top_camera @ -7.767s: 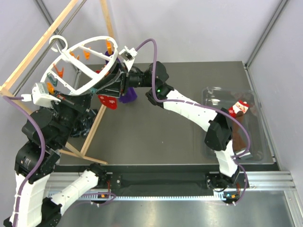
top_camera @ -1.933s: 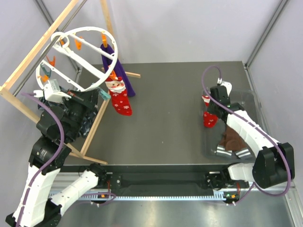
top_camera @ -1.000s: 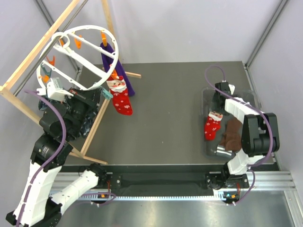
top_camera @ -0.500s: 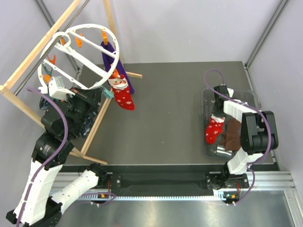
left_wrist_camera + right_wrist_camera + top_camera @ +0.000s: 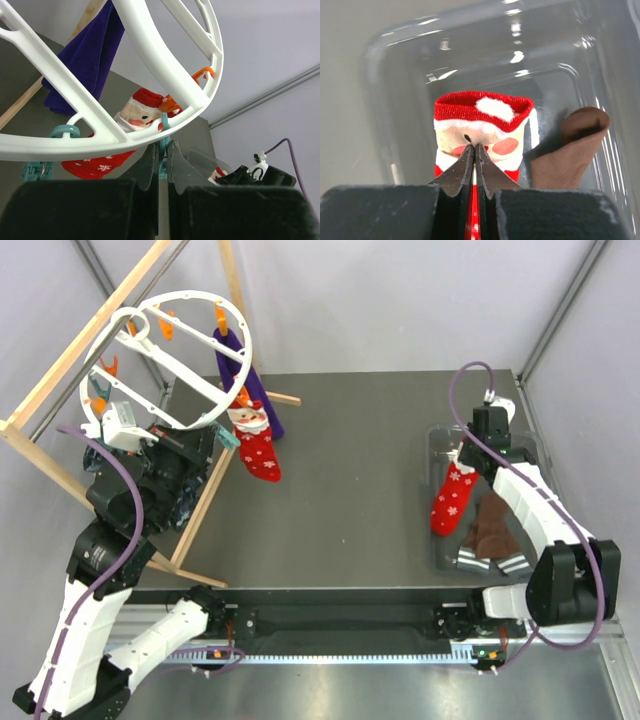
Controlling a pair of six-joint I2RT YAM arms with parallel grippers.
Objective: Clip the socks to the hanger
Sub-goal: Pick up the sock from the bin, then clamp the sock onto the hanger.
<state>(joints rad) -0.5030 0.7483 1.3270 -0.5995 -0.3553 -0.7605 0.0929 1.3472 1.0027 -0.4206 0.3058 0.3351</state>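
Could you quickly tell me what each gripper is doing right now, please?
Left gripper: closed on a teal clip at the hanger rim.
Right gripper: closed on a red Santa sock, above the clear tray.

Table point(image 5: 350, 475) middle open between hanger point(image 5: 176, 298) and clear tray point(image 5: 437, 440); wooden frame point(image 5: 195, 520) leg, purple sock point(image 5: 262, 400), clipped Santa sock point(image 5: 258, 452) crowd hanger.

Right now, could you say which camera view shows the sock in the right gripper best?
The top external view: the sock hangs full length from the right gripper. The right wrist view shows only its Santa cuff, pinched; the left wrist view, a distant speck.
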